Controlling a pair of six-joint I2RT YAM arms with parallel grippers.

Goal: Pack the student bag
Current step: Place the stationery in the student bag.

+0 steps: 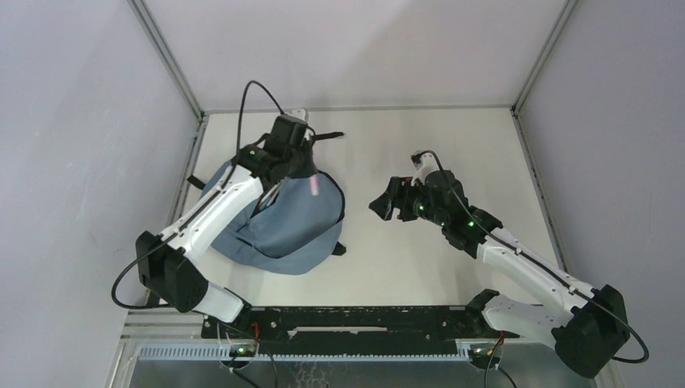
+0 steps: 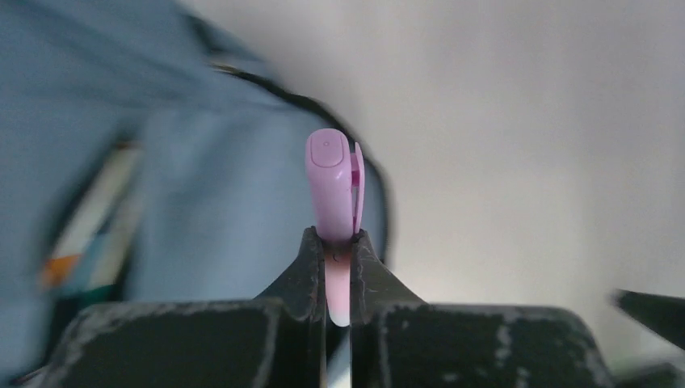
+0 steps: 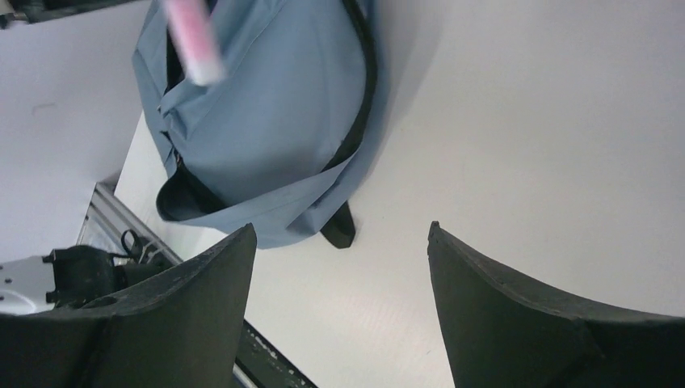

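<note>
Right now my left gripper (image 2: pixel 335 239) is clamped tight on the lower end of a pink pen-like thing (image 2: pixel 329 179), which sticks straight out past the fingertips. Gripped by the tail so the free end can go into the bag first, I'd say. The student bag (image 1: pixel 283 222) lies flat on the left part of the table (image 1: pixel 420 267), under my left arm. The pen hangs over its upper part, not in yet. The bag's mouth seems to run along its left side, with something colourful inside, too blurred to name. My right gripper (image 3: pixel 339 229) has its jaws spread wide and holds nothing. It hangs over bare table right of the bag, probably to keep clear.
</note>
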